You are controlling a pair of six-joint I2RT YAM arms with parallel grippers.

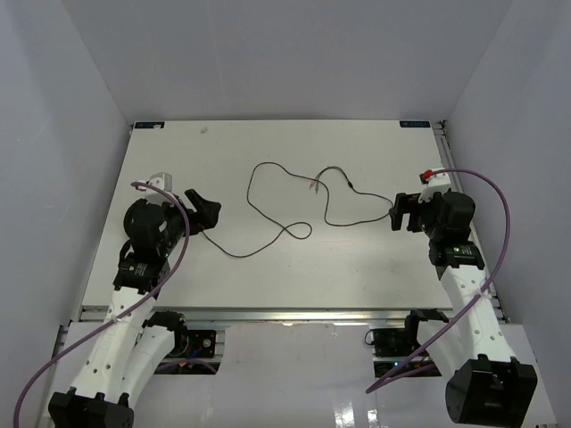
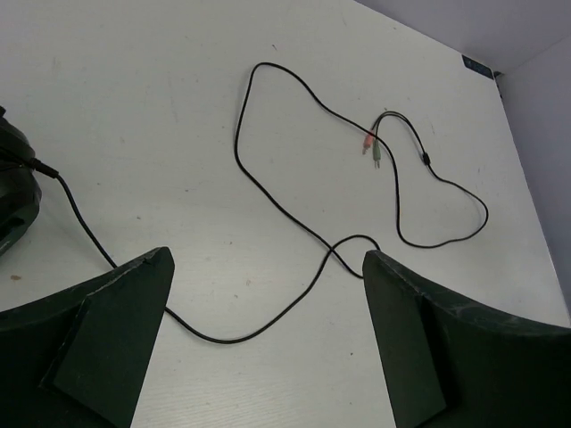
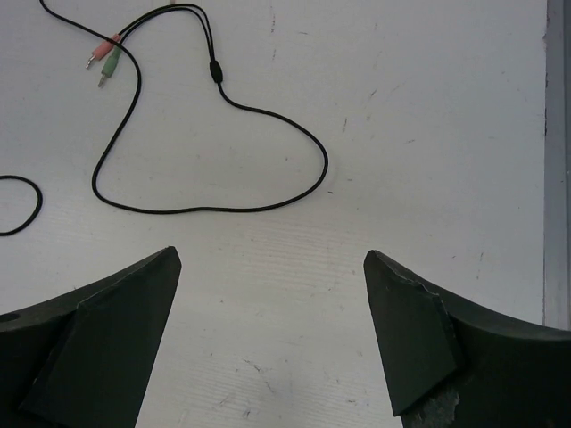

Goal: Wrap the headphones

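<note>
Of the headphones I see one dark earcup (image 2: 12,189) at the far left of the left wrist view; in the top view my left arm hides it. Their thin black cord (image 2: 227,341) snakes across the white table (image 1: 294,276) in loose loops. It ends in a pink and a green plug (image 1: 314,185) near the table's middle. My left gripper (image 1: 207,212) stands open high above the table, holding nothing. My right gripper (image 1: 398,212) is open too, beside the cord's right-hand loop (image 3: 215,209), with bare table between its fingers.
Purple arm cables (image 1: 500,205) arc over both arms. A small white bracket (image 1: 159,178) sits behind the left arm and a red-tipped part (image 1: 429,174) behind the right one. Grey walls close the table on three sides; its right edge (image 3: 555,160) runs near the right gripper.
</note>
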